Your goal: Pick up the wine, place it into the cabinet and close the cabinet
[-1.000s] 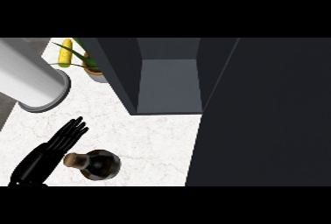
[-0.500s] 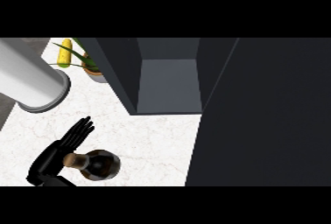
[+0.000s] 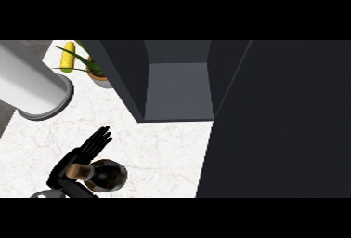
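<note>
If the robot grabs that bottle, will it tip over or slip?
Probably it could tip: the bottle stands upright on the counter, so a sideways nudge from the left hand beside it might topple it. Its dark round body looks smooth, so it may slip. Once down, it would likely roll.

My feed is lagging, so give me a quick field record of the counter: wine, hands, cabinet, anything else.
wine: dark bottle seen from above, standing on the white marble counter, near the view's lower left
left hand: black hand against the bottle's left side, fingers straight, not curled round it
right hand: not in view
cabinet: open, grey interior visible, nothing seen inside
cabinet door: large dark panel at the right
other: potted plant, yellow item, grey cylinder
</note>
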`<control>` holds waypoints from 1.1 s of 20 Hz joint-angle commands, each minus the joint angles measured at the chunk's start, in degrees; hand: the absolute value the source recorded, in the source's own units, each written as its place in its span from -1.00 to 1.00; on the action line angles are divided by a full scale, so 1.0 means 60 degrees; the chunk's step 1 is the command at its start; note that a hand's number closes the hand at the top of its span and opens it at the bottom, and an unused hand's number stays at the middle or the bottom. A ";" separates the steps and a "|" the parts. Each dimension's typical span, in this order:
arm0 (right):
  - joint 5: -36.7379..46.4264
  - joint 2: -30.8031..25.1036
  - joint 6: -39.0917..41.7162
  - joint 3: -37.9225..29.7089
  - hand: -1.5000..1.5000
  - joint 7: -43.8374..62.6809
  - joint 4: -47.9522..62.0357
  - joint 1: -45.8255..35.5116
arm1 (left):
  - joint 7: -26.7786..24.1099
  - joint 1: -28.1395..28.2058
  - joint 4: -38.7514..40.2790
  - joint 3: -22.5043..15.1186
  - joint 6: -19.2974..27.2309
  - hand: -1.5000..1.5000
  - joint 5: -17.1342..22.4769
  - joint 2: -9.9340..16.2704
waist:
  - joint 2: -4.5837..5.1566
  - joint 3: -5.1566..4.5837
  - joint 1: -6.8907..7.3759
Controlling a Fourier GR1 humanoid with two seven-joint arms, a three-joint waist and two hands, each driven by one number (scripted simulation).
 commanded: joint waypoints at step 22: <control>0.0903 -0.1153 -0.0422 0.0490 -1.00 0.0123 -0.1878 0.0718 | -0.2925 -0.0611 0.2407 -0.0990 0.0000 1.00 -0.0123 -0.0018 | -0.0009 0.0004 -0.0005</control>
